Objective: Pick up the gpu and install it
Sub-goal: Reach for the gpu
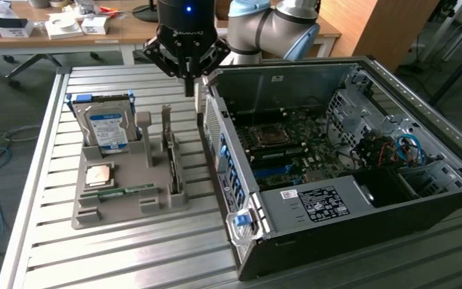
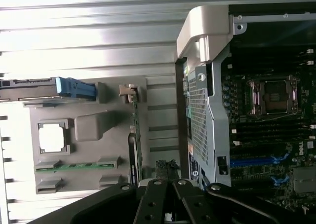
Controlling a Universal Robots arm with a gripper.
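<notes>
The exterior view sits high and set back, looking down on the open computer case (image 1: 295, 84) and the parts tray (image 1: 127, 208) beside it. The wrist view looks straight down from closer, over the case's tray-side wall. Both views share that wall and the tray.

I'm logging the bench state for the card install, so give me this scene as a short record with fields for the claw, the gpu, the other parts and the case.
claw: shut, raised over the table near the open case's edge, beside the holder
gpu: standing on edge in a slot of the grey holder, not gripped
hard drive: upright in the same holder
memory stick: standing on edge in the holder
computer case: on its side, open, motherboard visible
</notes>
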